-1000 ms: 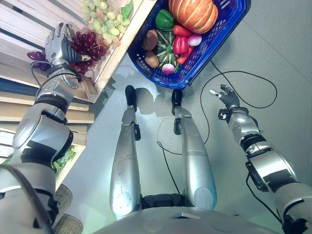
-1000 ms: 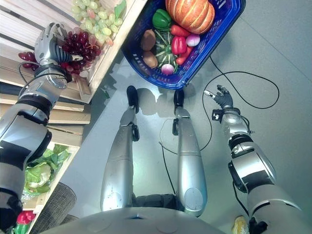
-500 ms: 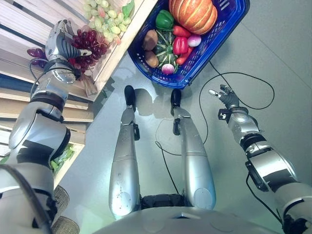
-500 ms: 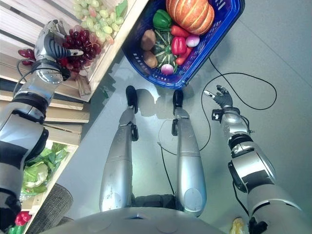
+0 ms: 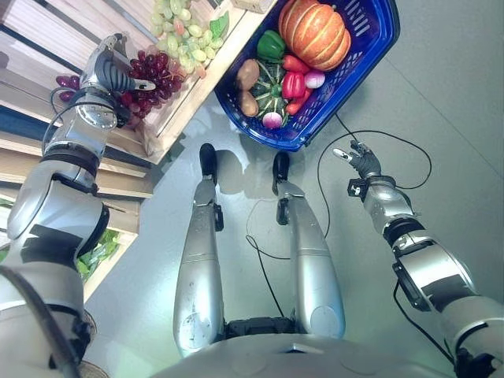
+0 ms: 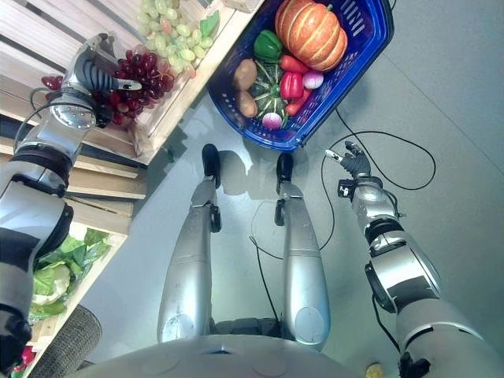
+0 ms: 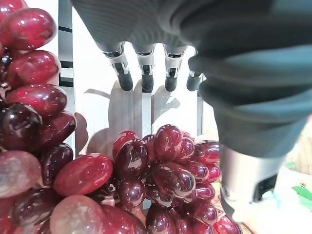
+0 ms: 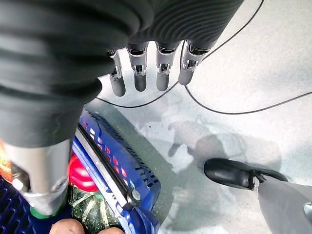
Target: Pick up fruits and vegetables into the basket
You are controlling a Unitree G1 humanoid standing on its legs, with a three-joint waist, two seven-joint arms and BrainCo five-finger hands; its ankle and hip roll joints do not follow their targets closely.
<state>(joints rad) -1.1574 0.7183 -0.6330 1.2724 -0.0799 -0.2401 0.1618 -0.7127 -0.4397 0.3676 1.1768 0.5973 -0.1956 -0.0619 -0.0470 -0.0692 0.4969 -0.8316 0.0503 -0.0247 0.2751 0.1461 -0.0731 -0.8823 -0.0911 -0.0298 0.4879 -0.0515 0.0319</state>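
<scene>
The left hand (image 5: 110, 71) has rolled over the red grapes (image 5: 153, 75) on the wooden shelf (image 5: 197, 87), near its front edge, with the thumb now reaching across the bunch. In the left wrist view its fingers (image 7: 146, 80) stand straight and spread above the grapes (image 7: 165, 170), not yet closed on them. That reads as the hand still being positioned for the grasp. Green grapes (image 5: 185, 39) lie just behind the red ones. The right hand (image 5: 358, 160) hangs idle over the floor, fingers relaxed and apart, as before. The blue basket (image 5: 370, 59) on the floor already holds a pumpkin (image 5: 315, 31), peppers and other produce.
</scene>
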